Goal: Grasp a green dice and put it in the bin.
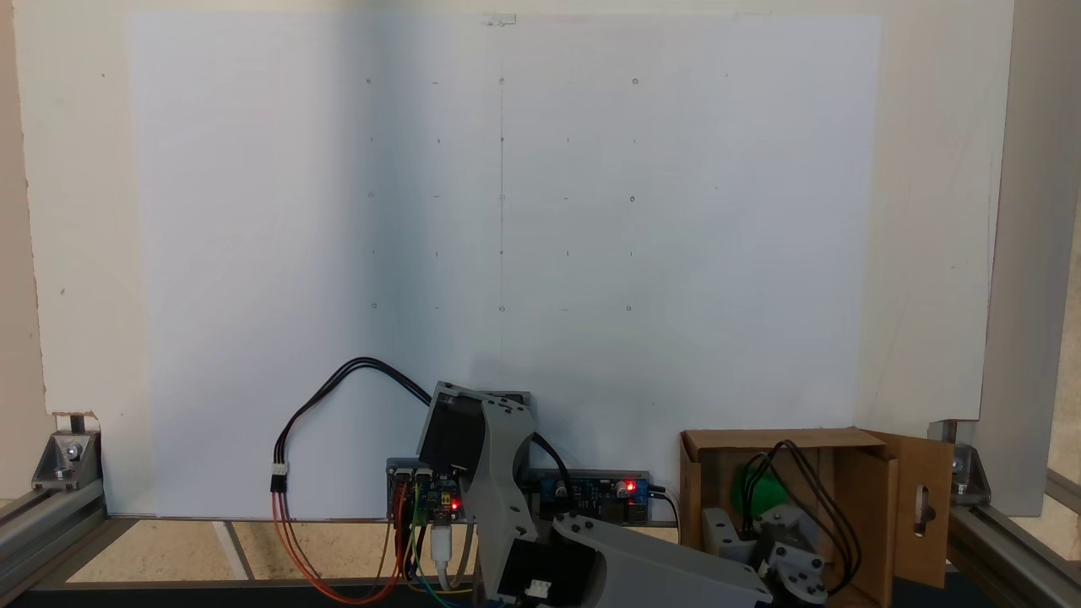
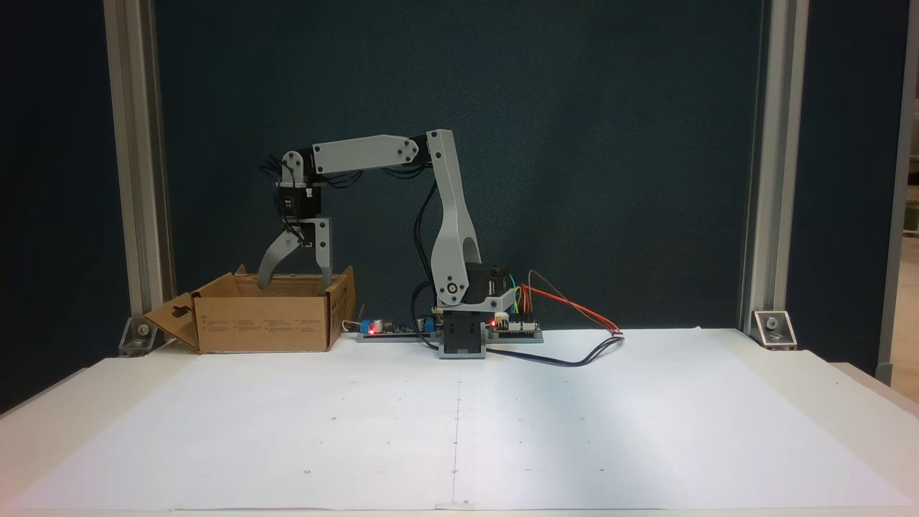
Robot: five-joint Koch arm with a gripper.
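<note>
In a fixed view the brown cardboard bin (image 2: 266, 323) stands at the left of the table, one flap with a slot cutout folded outward. My gripper (image 2: 296, 283) hangs straight down over the bin with its tips dipping just inside the rim. It is open, its jaws spread wide with nothing seen between them. In the other fixed view the bin (image 1: 777, 440) is at the bottom right, and the green dice (image 1: 763, 492) shows as a blurred green patch inside it, just beyond the arm's wrist (image 1: 773, 540) and its black cables.
The arm's base (image 2: 461, 337) and circuit boards (image 2: 391, 329) sit mid-table beside the bin, with looping cables (image 2: 574, 316) on the far side. A large white paper sheet (image 2: 459, 416) covers the table. Aluminium frame posts (image 2: 761, 179) stand at the corners.
</note>
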